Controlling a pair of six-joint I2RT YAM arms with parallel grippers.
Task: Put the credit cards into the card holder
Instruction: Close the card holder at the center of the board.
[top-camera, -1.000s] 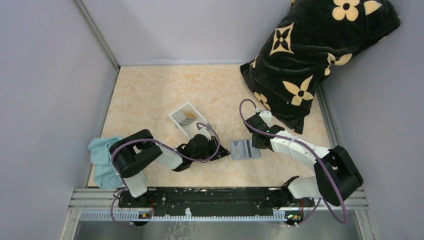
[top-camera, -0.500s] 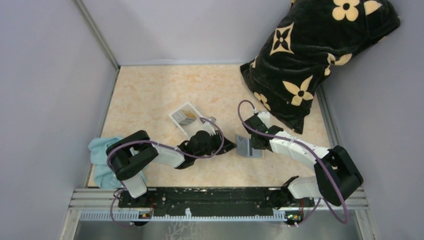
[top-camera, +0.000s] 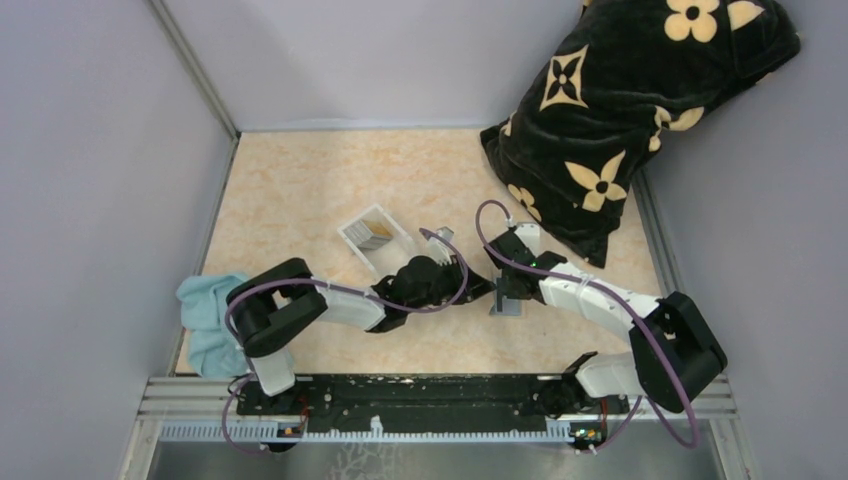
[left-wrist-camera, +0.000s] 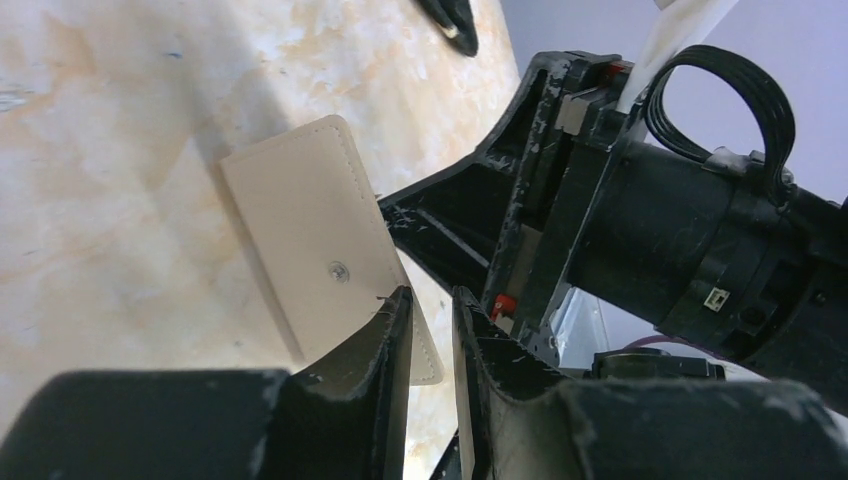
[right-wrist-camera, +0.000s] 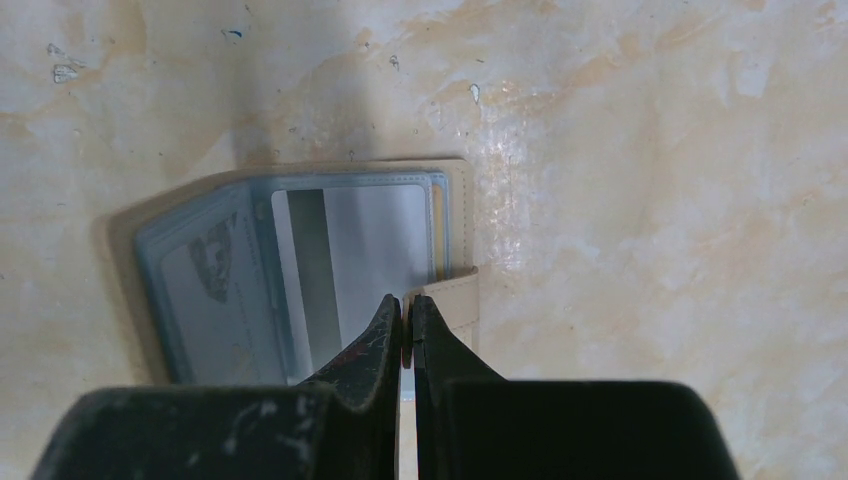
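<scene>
Right fingers (right-wrist-camera: 375, 345) are pinched tight on an edge of the open card holder (right-wrist-camera: 300, 270), which stands tilted on the desk (top-camera: 300, 180). A silvery card (right-wrist-camera: 375, 240) sits in its blue-grey pocket. Left fingers (left-wrist-camera: 385, 340), narrowly parted with nothing seen between them, touch its tan outer flap. Farther back, a clear tray (top-camera: 350, 232) holds more cards (top-camera: 376, 236).

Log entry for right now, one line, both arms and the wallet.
right gripper: shut on card holder | left gripper: slightly open at its tan outer cover | card holder: open, tilted up
</scene>
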